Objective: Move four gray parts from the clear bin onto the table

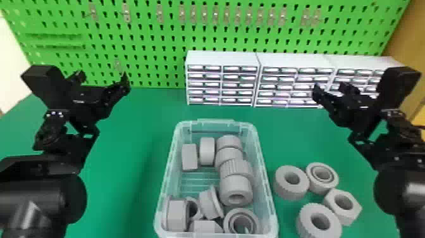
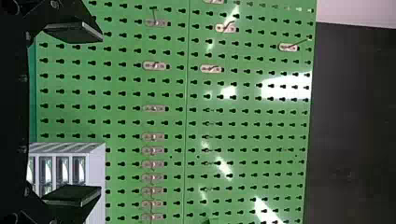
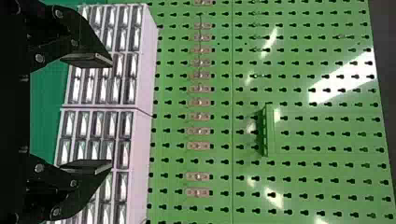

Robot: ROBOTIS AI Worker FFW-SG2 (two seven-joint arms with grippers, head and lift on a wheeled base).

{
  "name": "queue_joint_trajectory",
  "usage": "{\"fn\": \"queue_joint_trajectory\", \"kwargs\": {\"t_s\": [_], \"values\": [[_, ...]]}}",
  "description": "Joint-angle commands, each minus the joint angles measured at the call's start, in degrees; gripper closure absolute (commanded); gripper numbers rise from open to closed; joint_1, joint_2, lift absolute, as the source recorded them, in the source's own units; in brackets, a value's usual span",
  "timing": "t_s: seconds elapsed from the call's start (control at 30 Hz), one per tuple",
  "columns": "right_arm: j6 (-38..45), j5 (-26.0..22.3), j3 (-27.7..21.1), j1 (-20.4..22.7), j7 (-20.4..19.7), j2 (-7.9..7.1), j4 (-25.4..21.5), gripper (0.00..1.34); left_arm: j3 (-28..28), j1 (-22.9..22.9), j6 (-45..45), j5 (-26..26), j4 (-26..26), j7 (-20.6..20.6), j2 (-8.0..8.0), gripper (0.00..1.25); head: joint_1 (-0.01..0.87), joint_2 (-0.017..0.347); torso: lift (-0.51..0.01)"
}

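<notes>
Beyond the clear bin (image 1: 216, 122), white cabinets (image 1: 223, 59)

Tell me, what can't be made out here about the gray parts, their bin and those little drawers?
- Clear bin: near end, cut off by the head view's bottom edge.
- Ribbed ring on the table: near side, cut off by that edge.
- Rightmost drawer cabinet: partly hidden behind the right arm, head view.
- Drawer contents: hidden by the drawer fronts, head and wrist views.
</notes>
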Motion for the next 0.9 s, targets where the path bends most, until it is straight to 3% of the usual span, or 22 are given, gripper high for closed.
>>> {"fn": "queue_joint_trajectory", "kwargs": {"t_s": [0.0, 0.87], "values": [[0.0, 0.3, 0.1, -0.1, 0.0, 0.0, 0.0, 0.5, -0.1, 0.0, 0.1, 0.0, 0.0, 0.0, 0.0, 0.14, 0.678, 0.034, -0.05], [-0.2, -0.1, 0.9, -0.8, 0.0, -0.88, 0.0, 0.5, -0.9, -0.4, -0.7, -1.3, 0.0, 0.0, 0.09, 0.14, 0.678, 0.034, -0.05]]}}
